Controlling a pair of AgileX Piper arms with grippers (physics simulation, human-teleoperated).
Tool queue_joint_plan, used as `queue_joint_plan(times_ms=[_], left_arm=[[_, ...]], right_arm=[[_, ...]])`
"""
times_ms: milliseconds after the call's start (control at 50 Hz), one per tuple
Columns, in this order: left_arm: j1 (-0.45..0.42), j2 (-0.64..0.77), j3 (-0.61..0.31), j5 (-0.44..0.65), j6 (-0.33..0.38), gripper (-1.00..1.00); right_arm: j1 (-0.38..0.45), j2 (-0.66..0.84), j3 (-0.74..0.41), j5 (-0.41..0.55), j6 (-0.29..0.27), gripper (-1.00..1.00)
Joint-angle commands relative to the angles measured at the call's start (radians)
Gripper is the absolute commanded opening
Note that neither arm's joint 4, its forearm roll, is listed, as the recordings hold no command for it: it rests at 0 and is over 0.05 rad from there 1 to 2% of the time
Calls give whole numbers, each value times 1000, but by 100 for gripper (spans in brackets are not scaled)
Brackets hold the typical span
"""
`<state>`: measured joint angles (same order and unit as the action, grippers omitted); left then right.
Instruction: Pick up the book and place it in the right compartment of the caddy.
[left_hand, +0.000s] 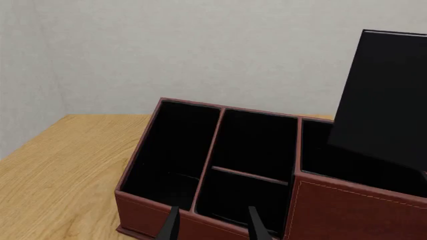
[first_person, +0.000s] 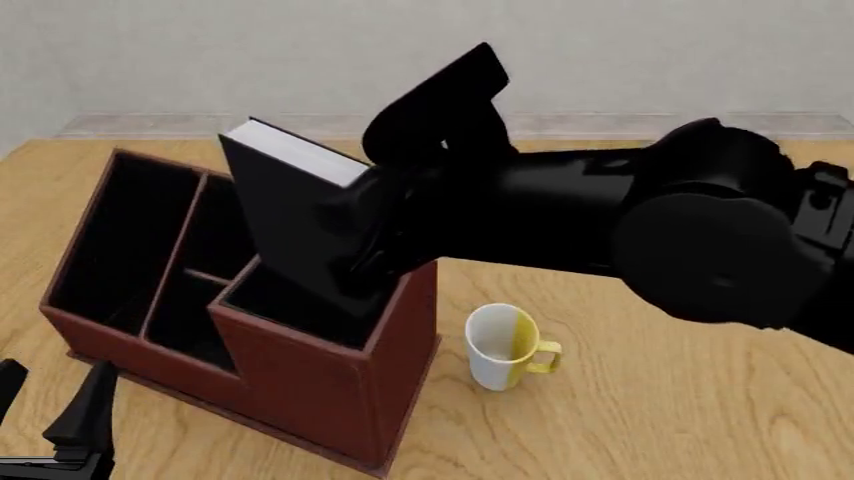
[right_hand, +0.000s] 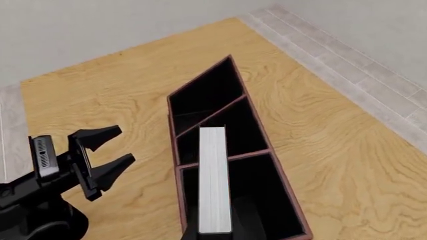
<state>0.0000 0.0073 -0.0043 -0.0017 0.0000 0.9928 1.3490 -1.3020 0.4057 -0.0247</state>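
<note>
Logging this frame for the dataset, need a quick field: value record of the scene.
book: tilted, lower end inside the right compartment, top end out
holder: right gripper, shut on book
left gripper: open, apart from the caddy, holding nothing
caddy: on table, other slots look empty
mug: white and yellow, upright, right of caddy

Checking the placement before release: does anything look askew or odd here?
The book is tilted, not upright: its lower end sits in the right compartment of the caddy while its top leans toward the left slots, held by the right tool. Nothing looks spilled or damaged.
</note>
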Motion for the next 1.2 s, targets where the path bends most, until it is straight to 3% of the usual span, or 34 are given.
queue_joint_plan(times_ms=[20,540,1200], left_arm=[[0,0,0,0,0,100],[0,0,0,0,0,100],[0,0,0,0,0,100]], right_arm=[[-4,20,-1,-34,18,-100],[-15,90,23,-84,-1,-100],[-13,134,63,-111,-109,-100]])
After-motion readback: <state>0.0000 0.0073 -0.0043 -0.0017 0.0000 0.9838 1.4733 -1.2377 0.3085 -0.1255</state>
